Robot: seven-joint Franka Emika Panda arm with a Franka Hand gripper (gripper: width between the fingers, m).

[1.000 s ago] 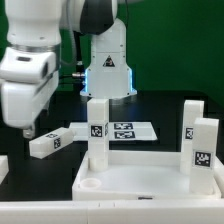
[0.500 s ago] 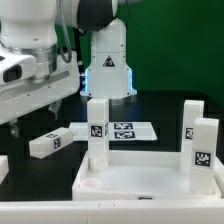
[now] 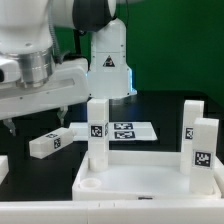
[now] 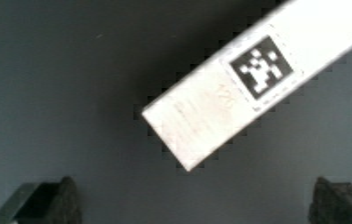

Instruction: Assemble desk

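Observation:
The white desk tabletop (image 3: 140,182) lies at the front with three tagged white legs standing upright in it: one at the exterior view's left (image 3: 97,130) and two at its right (image 3: 205,146). A loose tagged leg (image 3: 45,143) lies flat on the black table left of them. It also shows in the wrist view (image 4: 226,85). My gripper (image 3: 35,120) hangs above this loose leg, open and empty. In the wrist view my gripper (image 4: 198,203) shows two dark fingertips (image 4: 48,202) wide apart, short of the leg's end.
The marker board (image 3: 128,130) lies flat behind the left upright leg. The white robot base (image 3: 108,65) with a blue light stands at the back. Another white part (image 3: 3,167) pokes in at the exterior view's left edge.
The hand has turned about its axis above the loose leg, so its fingers now stand spread across the exterior view. The leg and the tabletop have not moved.

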